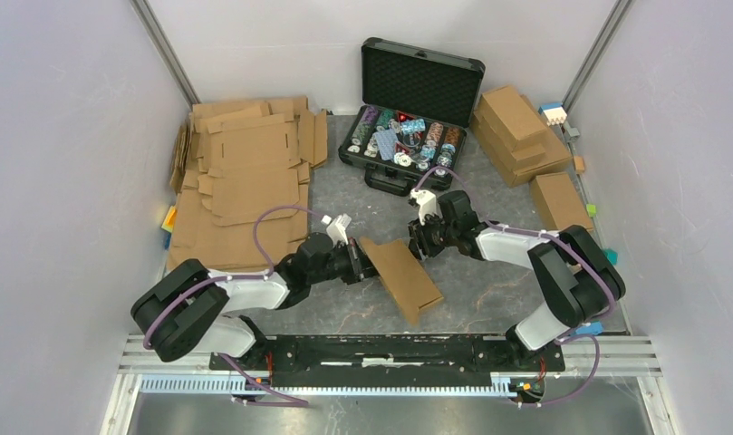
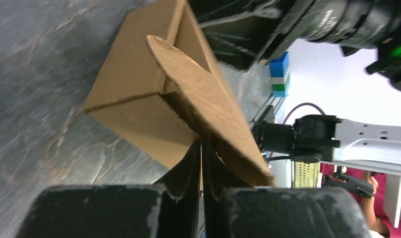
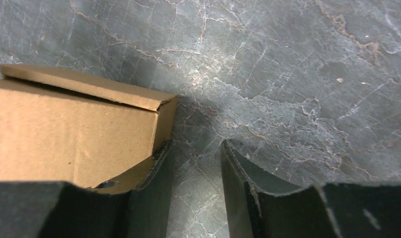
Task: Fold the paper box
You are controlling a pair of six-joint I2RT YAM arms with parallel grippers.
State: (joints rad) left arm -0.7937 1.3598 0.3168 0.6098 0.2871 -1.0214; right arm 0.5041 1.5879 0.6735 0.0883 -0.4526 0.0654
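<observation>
Roughly at the centre of the top view sits the paper box (image 1: 403,276), partly folded. The left gripper (image 1: 366,263) is clamped on its flap. The right gripper (image 1: 419,246) stands open beside its upper corner, holding nothing.

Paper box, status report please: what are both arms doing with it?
Left fingers shut on paper box flap. Right fingers open beside its end, holding nothing. Nothing in the way.
</observation>
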